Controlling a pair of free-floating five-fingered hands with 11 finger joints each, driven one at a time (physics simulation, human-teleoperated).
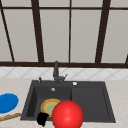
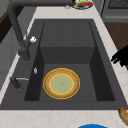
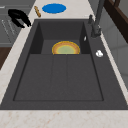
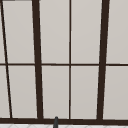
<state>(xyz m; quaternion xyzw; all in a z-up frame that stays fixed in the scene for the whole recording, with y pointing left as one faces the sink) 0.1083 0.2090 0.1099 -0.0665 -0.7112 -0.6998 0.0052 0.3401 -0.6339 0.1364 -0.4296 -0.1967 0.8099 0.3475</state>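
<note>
A black left hand [image 1: 42, 118] hovers in front of the sink's front rim, near the basin's front left corner, with relaxed fingers that hold nothing. In the left side view this hand [image 2: 121, 58] is past the front edge of the counter, fingers pointing towards the sink. The right side view has the hand [image 3: 18, 17] at the far left, off the counter. A yellow-rimmed green plate [image 1: 49, 106] [image 2: 61, 83] [image 3: 65, 48] lies flat in the basin. A large red ball [image 1: 67, 115] floats close to the front camera and covers part of the plate and the front rim.
The dark sink [image 1: 90, 100] has its basin left and a drainboard right; a dark faucet [image 1: 56, 71] stands behind it. A blue plate [image 1: 7, 102] and a wooden stick [image 1: 10, 116] lie on the left counter. A dish with red and green contents [image 2: 82, 3] sits beyond the drainboard.
</note>
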